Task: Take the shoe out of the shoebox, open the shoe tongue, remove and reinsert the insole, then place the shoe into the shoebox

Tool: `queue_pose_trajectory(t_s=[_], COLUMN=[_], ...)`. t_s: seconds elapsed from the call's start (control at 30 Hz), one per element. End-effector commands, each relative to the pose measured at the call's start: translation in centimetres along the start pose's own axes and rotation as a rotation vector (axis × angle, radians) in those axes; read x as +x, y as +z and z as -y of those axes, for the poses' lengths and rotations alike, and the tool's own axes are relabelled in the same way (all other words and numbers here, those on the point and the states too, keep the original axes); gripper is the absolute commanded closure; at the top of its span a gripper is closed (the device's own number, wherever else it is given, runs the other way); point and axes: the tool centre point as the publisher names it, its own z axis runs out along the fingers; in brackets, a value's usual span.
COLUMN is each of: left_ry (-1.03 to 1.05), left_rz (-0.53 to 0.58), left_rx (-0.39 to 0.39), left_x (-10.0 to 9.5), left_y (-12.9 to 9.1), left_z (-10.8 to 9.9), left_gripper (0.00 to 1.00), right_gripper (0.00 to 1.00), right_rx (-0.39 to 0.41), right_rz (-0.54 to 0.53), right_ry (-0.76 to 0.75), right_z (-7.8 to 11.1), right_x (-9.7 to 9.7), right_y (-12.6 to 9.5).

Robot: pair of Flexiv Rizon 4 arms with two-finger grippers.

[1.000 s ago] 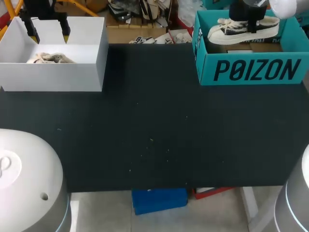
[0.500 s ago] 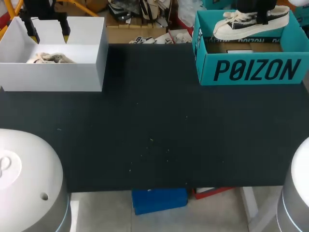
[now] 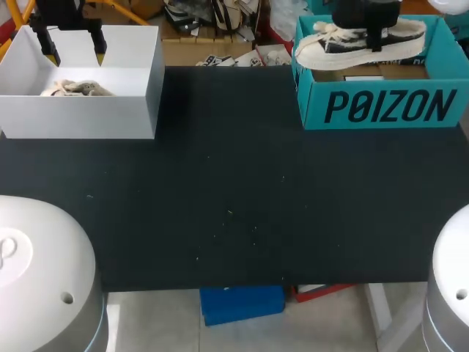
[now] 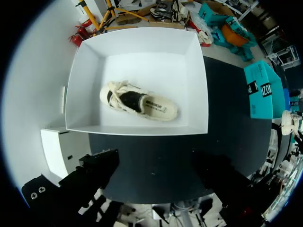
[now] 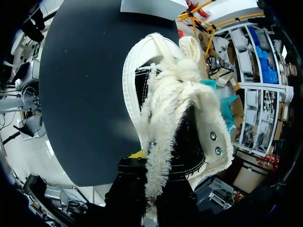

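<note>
The head view is evenly lit from overhead. The black table (image 3: 220,191) soaks it up with no glare, and I see only a soft shadow on it just beside the white box (image 3: 80,117). That box's inner walls run bright, close to washed out. The left wrist view shows the same: the cream shoe (image 4: 139,101) throws barely a shadow, and the box edges bow outward. The shoebox (image 3: 381,106) reads clearly. On the right wrist view the shoe (image 5: 180,109) sits so near the lens that its laces (image 5: 163,142) look soft. My right gripper (image 5: 156,158) under it is black, with some yellow at the fingertips.
</note>
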Motion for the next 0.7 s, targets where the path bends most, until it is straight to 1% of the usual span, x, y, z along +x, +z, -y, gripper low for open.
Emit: queue_pose_trajectory(t_s=[0.03, 0.17, 0.33, 0.43, 0.53, 0.7], left_ry=[-0.001, -0.001, -0.001, -0.001, -0.001, -0.001], left_rz=[0.002, 0.002, 0.002, 0.002, 0.002, 0.002], left_rx=[-0.002, -0.002, -0.002, -0.002, -0.002, -0.002], left_x=[0.0, 0.0, 0.0, 0.0, 0.0, 0.0], left_y=[0.0, 0.0, 0.0, 0.0, 0.0, 0.0], left_z=[0.0, 0.0, 0.0, 0.0, 0.0, 0.0], left_gripper=[0.00, 0.00, 0.00, 0.00, 0.00, 0.00], right_gripper=[1.00, 1.00, 1.00, 1.00, 1.00, 1.00], right_rx=[0.067, 0.067, 0.061, 0.054, 0.048, 0.052], right_rz=[0.064, 0.061, 0.042, 0.027, 0.018, -0.003], right_ry=[0.010, 0.027, 0.038, 0.030, 0.028, 0.030], right_z=[-4.1, -8.2, -12.9, -15.5, -17.8, -20.9], right_x=[5.2, 8.9, 13.0, 15.1, 17.2, 20.6], right_y=[-6.2, -7.9, -9.1, -9.4, -9.4, -7.7])
